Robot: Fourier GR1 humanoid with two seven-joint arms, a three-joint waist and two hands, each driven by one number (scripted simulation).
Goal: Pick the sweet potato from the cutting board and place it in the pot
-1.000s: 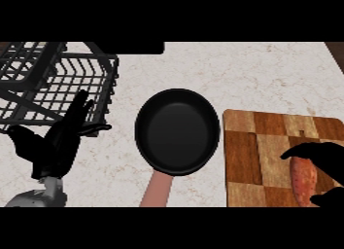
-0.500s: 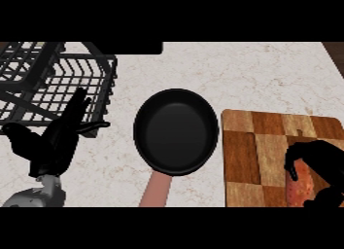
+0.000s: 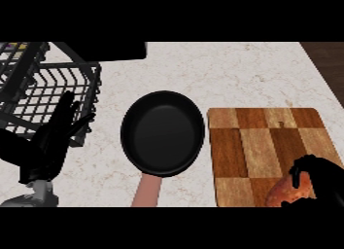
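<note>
The right hand (image 3: 324, 181) is curling round the sweet potato (image 3: 284, 195) at the cutting board's (image 3: 265, 146) near corner, seemingly lifting it. The left hand (image 3: 49, 141) is resting with fingers spread beside the wire rack (image 3: 31, 87). The pot (image 3: 163, 132) is waiting, still holding nothing.

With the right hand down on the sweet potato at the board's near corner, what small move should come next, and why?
Probably lift it straight up a little. The right hand is curled over the sweet potato, which lies on the cutting board. The black pan sits to its left, so clearing the board comes first. The left hand rests open by the rack.
</note>
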